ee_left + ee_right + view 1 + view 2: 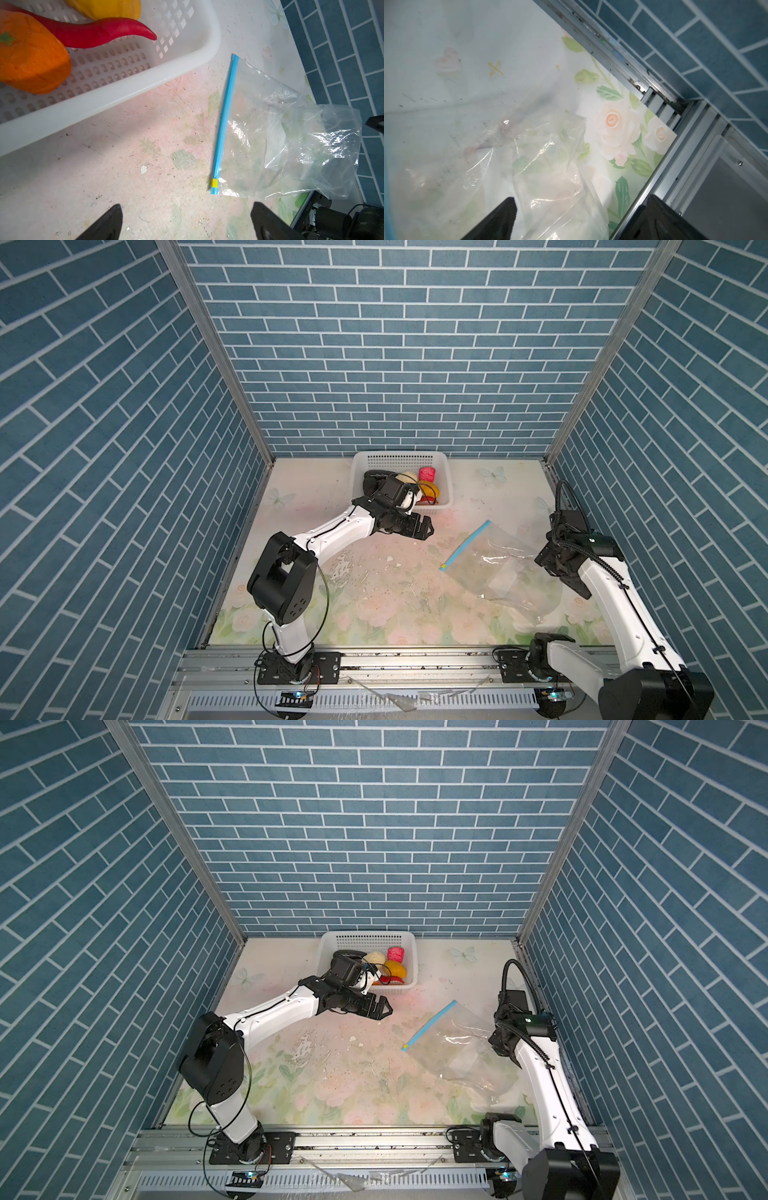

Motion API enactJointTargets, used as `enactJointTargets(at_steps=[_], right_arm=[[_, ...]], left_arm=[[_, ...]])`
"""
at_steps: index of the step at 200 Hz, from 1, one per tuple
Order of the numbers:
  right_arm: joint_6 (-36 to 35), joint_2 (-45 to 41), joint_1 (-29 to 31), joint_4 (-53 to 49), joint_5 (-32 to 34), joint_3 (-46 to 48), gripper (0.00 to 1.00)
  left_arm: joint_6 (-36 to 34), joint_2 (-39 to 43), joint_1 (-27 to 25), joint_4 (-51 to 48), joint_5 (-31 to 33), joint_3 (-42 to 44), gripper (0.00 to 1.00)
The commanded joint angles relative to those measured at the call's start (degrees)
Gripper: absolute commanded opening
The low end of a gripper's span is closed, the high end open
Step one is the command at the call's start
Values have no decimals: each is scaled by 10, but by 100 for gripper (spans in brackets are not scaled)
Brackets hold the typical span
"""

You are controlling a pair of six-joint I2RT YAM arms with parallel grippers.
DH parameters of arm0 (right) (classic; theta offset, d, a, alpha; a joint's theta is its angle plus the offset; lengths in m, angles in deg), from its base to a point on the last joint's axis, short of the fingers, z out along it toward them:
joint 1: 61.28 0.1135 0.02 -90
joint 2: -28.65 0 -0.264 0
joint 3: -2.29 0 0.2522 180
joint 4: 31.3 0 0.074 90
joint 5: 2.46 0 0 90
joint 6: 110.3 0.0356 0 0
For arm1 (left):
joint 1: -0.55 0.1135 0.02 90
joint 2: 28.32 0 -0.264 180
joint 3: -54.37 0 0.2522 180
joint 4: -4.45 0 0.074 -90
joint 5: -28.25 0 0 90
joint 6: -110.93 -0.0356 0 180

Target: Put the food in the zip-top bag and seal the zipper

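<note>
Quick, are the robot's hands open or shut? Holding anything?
Left hand: open, holding nothing.
Right hand: open over the zip-top bag, gripping nothing.

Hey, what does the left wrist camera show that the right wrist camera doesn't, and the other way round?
Only the left wrist view: the white basket holding an orange piece, a red chilli and a yellow piece, plus the whole blue zipper with its yellow tab. Only the right wrist view: crisp roses printed on the table, and metal framing beyond its corner. Both: the clear zip-top bag, the blue brick wall, and an open hand, the left hand and the right hand respectively.
</note>
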Motion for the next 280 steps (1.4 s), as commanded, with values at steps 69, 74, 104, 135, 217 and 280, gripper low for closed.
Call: enactJointTargets(at_steps=[69, 74, 104, 135, 217, 280], right_arm=[[-127, 122, -21, 245, -172, 48, 98], [-139, 121, -21, 262, -189, 51, 98], [-167, 102, -23, 361, -249, 93, 97], [-191, 134, -23, 398, -260, 91, 94], [-225, 196, -23, 468, -299, 61, 88], [-230, 212, -23, 469, -298, 40, 85]], left_arm=[[13, -115, -49, -10, -37, -83, 98], [15, -119, -53, -9, -40, -88, 98], [12, -147, -75, -15, -40, -113, 98], [3, -171, -86, -37, -38, -141, 97], [-8, -226, -89, -58, -40, -180, 95], [-6, -254, -90, -65, -62, -202, 91]])
